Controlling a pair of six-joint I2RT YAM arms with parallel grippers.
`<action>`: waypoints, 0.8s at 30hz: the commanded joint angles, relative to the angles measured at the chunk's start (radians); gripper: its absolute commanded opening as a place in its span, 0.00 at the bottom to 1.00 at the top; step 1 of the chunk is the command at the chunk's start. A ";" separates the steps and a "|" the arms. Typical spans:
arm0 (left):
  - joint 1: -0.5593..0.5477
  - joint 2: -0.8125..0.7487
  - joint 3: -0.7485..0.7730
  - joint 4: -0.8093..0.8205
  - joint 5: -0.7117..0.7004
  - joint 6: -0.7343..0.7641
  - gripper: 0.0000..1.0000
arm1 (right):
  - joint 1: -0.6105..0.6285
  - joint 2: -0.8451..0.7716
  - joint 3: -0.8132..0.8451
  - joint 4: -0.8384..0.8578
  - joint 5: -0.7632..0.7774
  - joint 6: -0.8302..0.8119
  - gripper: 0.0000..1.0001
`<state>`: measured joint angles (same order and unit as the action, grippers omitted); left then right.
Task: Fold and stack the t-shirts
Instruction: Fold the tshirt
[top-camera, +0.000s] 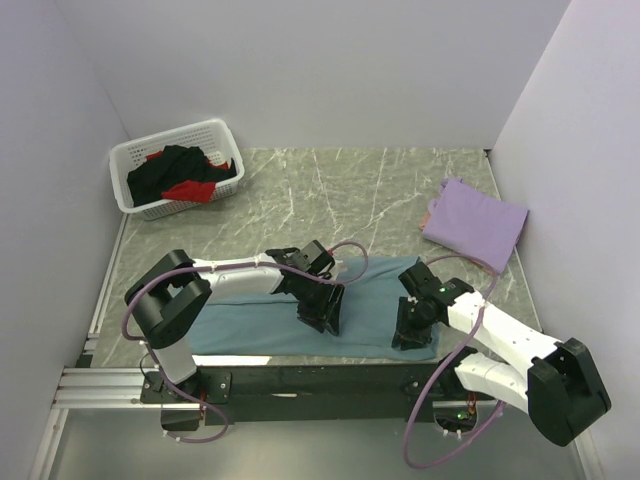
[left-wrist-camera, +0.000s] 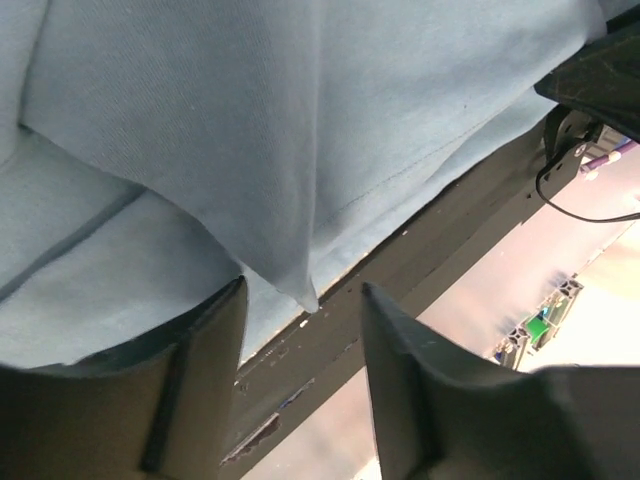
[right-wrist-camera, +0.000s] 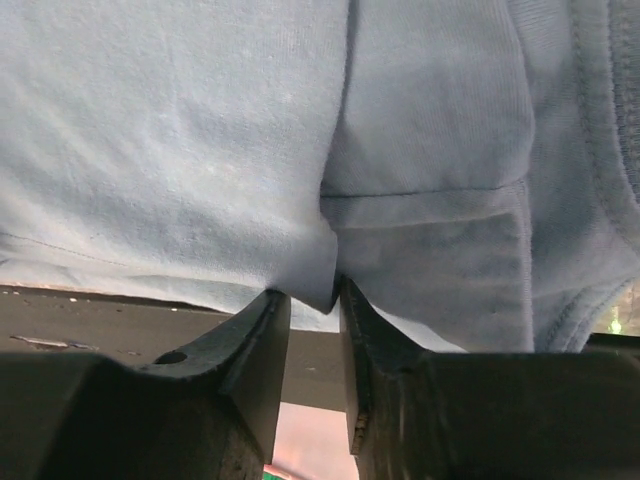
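At the near edge of the grey marbled table (top-camera: 330, 190), the left gripper (left-wrist-camera: 300, 300), jaws wide, straddles a folded corner of the large dusty teal-blue cloth t-shirt (top-camera: 240, 322). The right gripper (right-wrist-camera: 312, 295) has narrow jaws about a hem fold; grip uncertain. The cloth is likely light and limp, best pinched at hem corners. Beyond: folded lavender-purple t-shirt (top-camera: 475, 222); white slotted plastic basket (top-camera: 170, 142) holding black and red shirts (top-camera: 185, 178).

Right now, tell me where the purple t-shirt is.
In the top view, the purple t-shirt lies folded at the right side of the table, near the right wall, just beyond the teal t-shirt.
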<state>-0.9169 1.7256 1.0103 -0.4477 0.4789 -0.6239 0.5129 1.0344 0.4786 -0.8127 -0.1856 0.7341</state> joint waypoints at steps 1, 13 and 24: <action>-0.008 0.000 0.042 -0.009 0.029 -0.002 0.53 | 0.010 -0.016 -0.003 0.024 0.005 -0.010 0.32; -0.011 0.014 0.031 0.009 0.072 0.001 0.37 | 0.012 -0.062 0.022 -0.014 0.002 -0.006 0.20; -0.010 0.038 0.033 -0.023 0.075 0.007 0.03 | 0.012 -0.079 0.064 -0.075 -0.064 -0.016 0.00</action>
<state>-0.9207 1.7676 1.0172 -0.4564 0.5350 -0.6235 0.5148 0.9825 0.4915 -0.8528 -0.2176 0.7258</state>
